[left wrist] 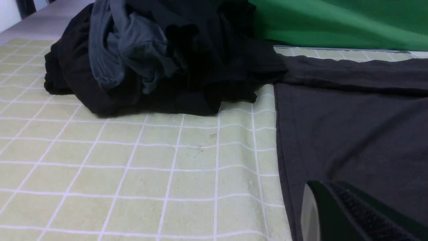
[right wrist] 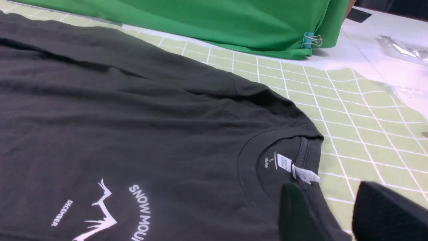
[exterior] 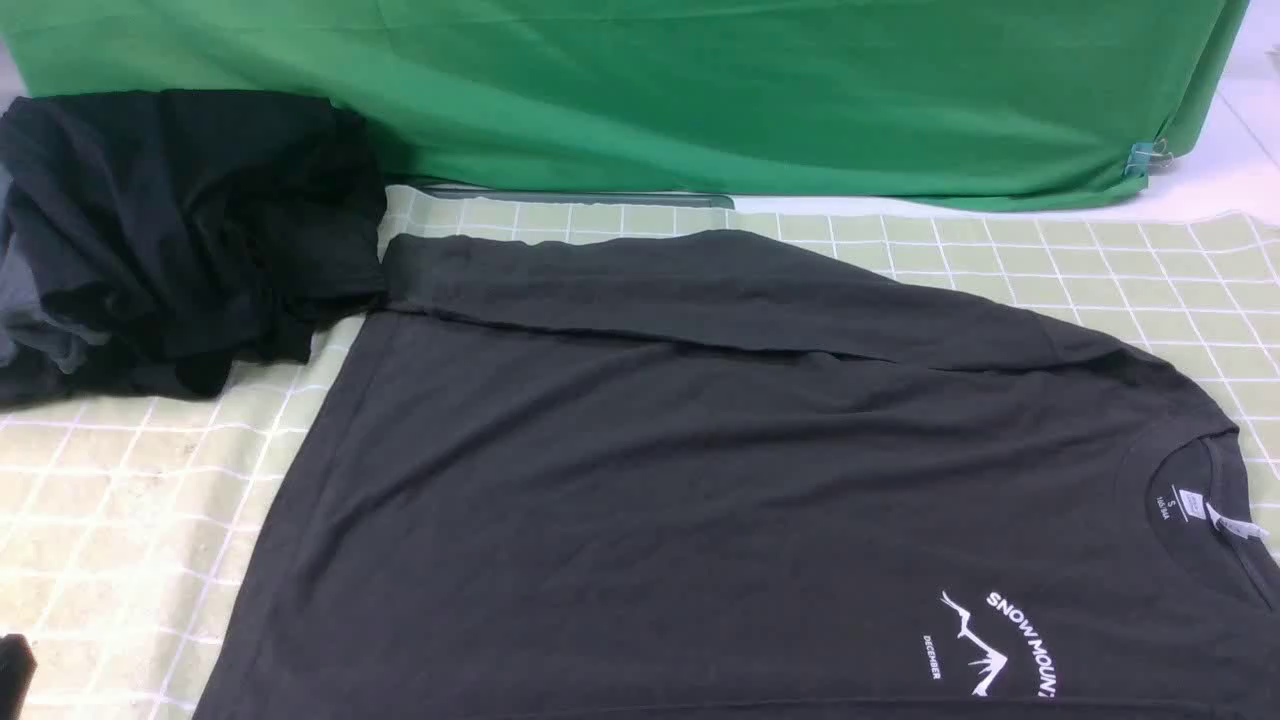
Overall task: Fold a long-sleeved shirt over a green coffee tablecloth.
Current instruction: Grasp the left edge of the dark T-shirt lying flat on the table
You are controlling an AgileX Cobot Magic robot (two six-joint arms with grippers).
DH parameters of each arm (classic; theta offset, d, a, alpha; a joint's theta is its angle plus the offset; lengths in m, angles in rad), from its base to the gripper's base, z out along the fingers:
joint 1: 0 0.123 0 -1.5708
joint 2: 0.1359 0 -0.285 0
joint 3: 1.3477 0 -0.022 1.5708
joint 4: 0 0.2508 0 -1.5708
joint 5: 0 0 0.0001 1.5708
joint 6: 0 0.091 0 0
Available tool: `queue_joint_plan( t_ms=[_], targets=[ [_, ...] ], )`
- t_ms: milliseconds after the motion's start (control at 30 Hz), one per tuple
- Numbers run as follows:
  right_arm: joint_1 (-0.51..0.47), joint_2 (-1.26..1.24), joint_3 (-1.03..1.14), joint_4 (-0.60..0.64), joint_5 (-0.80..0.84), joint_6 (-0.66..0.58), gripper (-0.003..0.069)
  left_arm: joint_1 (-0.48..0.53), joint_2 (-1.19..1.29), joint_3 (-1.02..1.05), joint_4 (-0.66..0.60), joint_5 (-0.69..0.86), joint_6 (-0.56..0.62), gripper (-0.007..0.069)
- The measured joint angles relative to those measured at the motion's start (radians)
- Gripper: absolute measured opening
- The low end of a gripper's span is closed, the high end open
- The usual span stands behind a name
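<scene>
Your shirt (exterior: pixel 700 480) lies flat on the tablecloth (exterior: pixel 120 520), far sleeve (exterior: pixel 700 285) already folded in — the body folds look undone. Left gripper (left wrist: pixel 326 204) is closed; right gripper (right wrist: pixel 327 197) stands open by the collar (right wrist: pixel 247 160).

backdrop: plain bright green cloth (exterior: pixel 700 90) draped across the far side, softly creased | fastening: small teal binder clip (exterior: pixel 1143 157) at its lower right corner | surface: bare white tabletop (exterior: pixel 1245 150) at far right, crumpled clear plastic (right wrist: pixel 401 50) lying on it | light: even, diffuse, only soft shadows
</scene>
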Motion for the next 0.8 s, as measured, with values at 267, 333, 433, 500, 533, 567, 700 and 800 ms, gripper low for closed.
queue_joint_plan(
  t_ms=[267,333,433,500,533,567,700,800],
  targets=[
    [0.0,0.0,0.0,0.0,0.0,0.0,0.0243,0.0,0.0,0.0,0.0,0.0,0.0,0.0017],
    [0.0,0.0,0.0,0.0,0.0,0.0,0.0243,0.0,0.0,0.0,0.0,0.0,0.0,0.0017],
    [0.0,0.0,0.0,0.0,0.0,0.0,0.0243,0.0,0.0,0.0,0.009,-0.001,0.0,0.0017],
    [0.0,0.0,0.0,0.0,0.0,0.0,0.0243,0.0,0.0,0.0,0.009,-0.017,0.0,0.0017],
    [0.0,0.0,0.0,0.0,0.0,0.0,0.0243,0.0,0.0,0.0,-0.02,-0.05,0.0,0.0017],
    [0.0,0.0,0.0,0.0,0.0,0.0,0.0243,0.0,0.0,0.0,-0.038,-0.057,-0.007,0.0017],
    [0.0,0.0,0.0,0.0,0.0,0.0,0.0243,0.0,0.0,0.0,-0.236,-0.166,-0.082,0.0017],
    [0.0,0.0,0.0,0.0,0.0,0.0,0.0243,0.0,0.0,0.0,-0.368,-0.308,-0.128,0.0017]
  ],
)
